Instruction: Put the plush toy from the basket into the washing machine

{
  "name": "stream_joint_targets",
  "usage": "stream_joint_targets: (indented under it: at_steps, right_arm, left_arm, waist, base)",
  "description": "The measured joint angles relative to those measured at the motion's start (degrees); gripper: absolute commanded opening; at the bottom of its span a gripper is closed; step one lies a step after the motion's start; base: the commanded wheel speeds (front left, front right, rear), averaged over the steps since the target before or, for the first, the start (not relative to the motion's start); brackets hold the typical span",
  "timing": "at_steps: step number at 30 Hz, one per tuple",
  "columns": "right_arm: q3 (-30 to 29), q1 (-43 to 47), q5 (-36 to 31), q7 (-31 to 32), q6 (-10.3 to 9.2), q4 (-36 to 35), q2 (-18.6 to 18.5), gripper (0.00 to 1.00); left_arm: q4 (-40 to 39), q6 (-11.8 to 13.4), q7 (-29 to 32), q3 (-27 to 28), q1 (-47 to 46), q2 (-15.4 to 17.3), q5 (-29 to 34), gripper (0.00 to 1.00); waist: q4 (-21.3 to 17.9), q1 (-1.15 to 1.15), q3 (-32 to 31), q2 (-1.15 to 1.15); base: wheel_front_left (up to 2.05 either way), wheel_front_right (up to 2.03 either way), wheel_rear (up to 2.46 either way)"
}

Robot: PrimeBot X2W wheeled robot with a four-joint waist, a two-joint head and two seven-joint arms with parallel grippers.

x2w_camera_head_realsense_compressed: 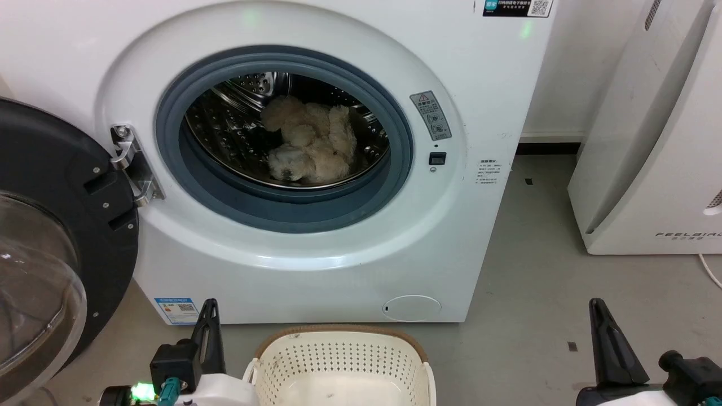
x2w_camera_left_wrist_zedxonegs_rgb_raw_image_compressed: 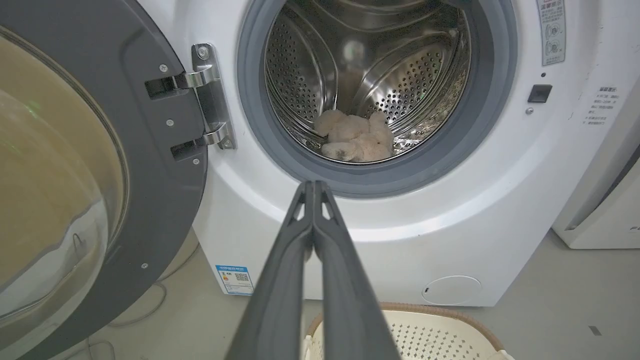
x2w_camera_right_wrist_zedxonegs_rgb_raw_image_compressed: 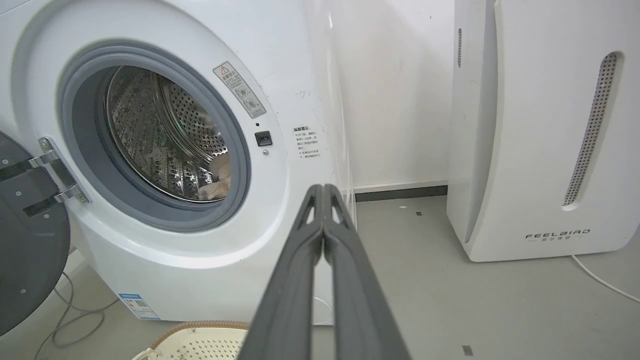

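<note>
The fluffy cream plush toy (x2w_camera_head_realsense_compressed: 311,148) lies inside the steel drum of the white washing machine (x2w_camera_head_realsense_compressed: 316,270), near its bottom; it shows again as the plush toy (x2w_camera_left_wrist_zedxonegs_rgb_raw_image_compressed: 356,137) and, partly, as the plush toy (x2w_camera_right_wrist_zedxonegs_rgb_raw_image_compressed: 218,180). The black-framed glass door (x2w_camera_head_realsense_compressed: 51,242) hangs open at the left. The cream perforated basket (x2w_camera_head_realsense_compressed: 338,361) stands on the floor before the machine, nothing visible in it. My left gripper (x2w_camera_head_realsense_compressed: 210,307) is low at the left of the basket, my right gripper (x2w_camera_head_realsense_compressed: 597,307) low at the right. Both are shut, fingers pressed together, holding nothing.
A white FEELBIRD-marked appliance (x2w_camera_head_realsense_compressed: 654,141) stands to the right of the washer, with a white cable (x2w_camera_right_wrist_zedxonegs_rgb_raw_image_compressed: 605,282) on the grey floor. Grey cables (x2w_camera_right_wrist_zedxonegs_rgb_raw_image_compressed: 70,320) lie under the open door. Bare floor (x2w_camera_head_realsense_compressed: 536,270) lies between the two appliances.
</note>
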Motion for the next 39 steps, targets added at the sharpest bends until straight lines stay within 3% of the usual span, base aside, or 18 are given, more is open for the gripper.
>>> stream_joint_targets:
  at_steps: [39]
  right_arm:
    - [0.8, -1.3, -4.2, 4.4, 0.00, -0.8, 0.0, 0.00]
  left_arm:
    - [-4.1, -2.0, 4.5, 0.4, 0.0, 0.0, 0.6, 0.00]
  waist:
    - [-0.1, 0.01, 0.5, 0.00]
  base:
    - [0.00, 0.00, 0.00]
